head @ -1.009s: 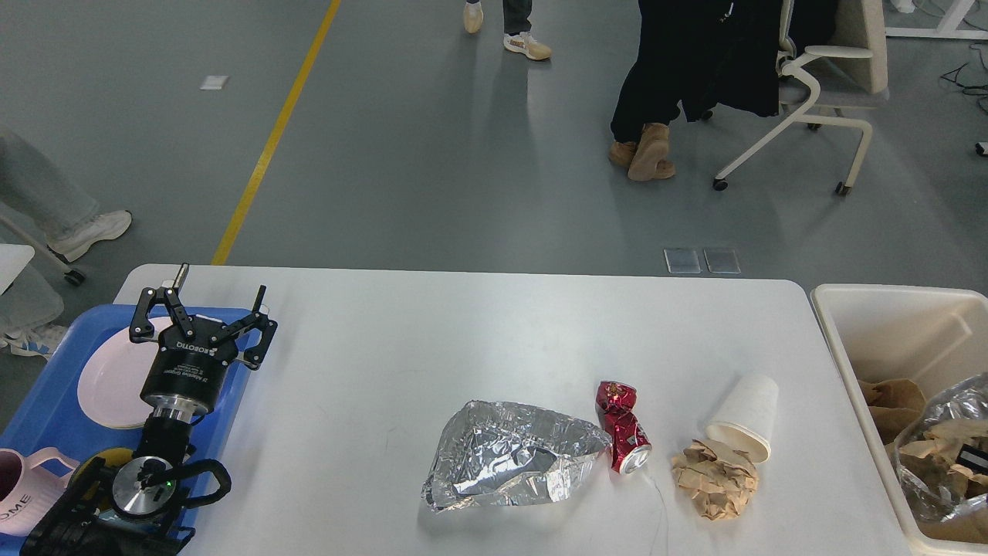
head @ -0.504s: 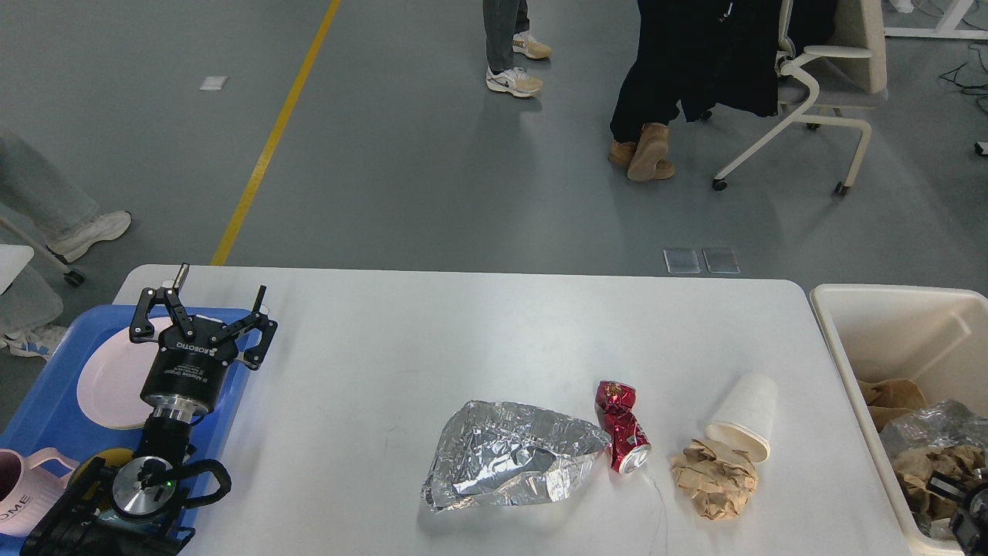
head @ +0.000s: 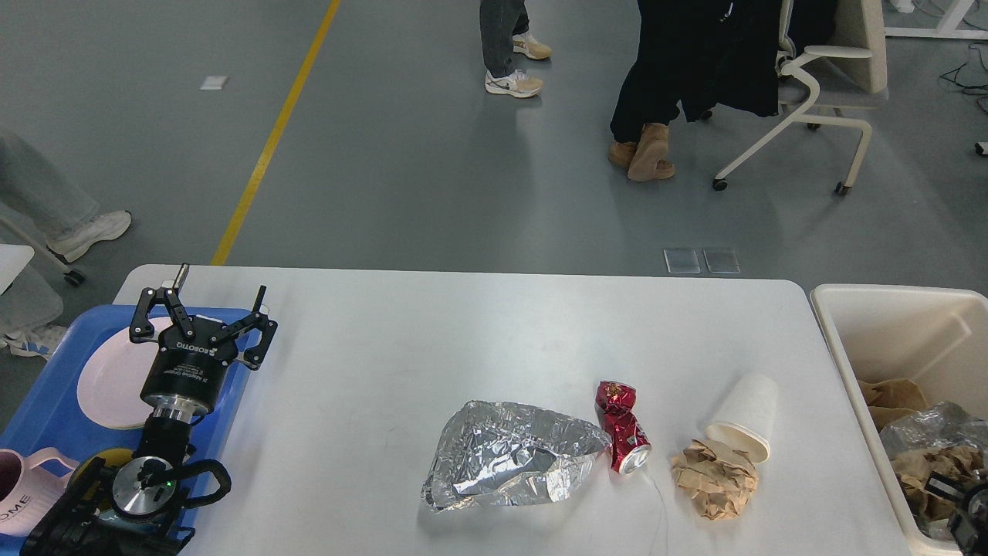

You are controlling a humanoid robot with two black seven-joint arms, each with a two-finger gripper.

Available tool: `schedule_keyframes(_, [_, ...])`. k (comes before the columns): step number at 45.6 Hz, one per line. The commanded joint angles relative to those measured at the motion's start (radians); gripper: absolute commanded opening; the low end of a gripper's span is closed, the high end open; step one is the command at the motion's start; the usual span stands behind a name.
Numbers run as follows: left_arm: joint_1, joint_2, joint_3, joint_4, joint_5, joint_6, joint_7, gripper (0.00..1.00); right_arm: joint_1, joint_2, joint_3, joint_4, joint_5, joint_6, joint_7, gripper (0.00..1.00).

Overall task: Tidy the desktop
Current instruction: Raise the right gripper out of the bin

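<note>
Left gripper (head: 202, 310) hung spread and empty over the desktop's (head: 478, 332) left edge. Right gripper (head: 969, 516), low in the bin (head: 888, 309), showed too dark to tell. Crumpled foil (head: 513, 455) looked prone to slip or tear.

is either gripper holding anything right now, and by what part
The left gripper is open above the blue tray, holding nothing. The right gripper is barely in view at the bin, so its hold cannot be told.

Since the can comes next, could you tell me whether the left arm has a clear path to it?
Probably not directly: the foil bag lies between the left gripper and the can, so it must pass over it.
</note>
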Motion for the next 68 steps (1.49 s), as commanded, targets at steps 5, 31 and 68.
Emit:
schedule_keyframes(5, [0.000,0.000,0.000,0.000,0.000,0.000,0.000,0.96,0.002,0.007,-0.005,0.009,0.000,-0.141,0.004,0.99])
schedule_keyframes(31, [0.000,0.000,0.000,0.000,0.000,0.000,0.000,0.96,0.071,-0.050,-0.017,0.059,-0.020,-0.135,-0.008,1.00])
schedule_keyframes(68, [0.000,0.000,0.001,0.000,0.000,0.000,0.000,0.96,1.578,0.103,-0.623,1.153,-0.158,0.825,-0.177,1.00])
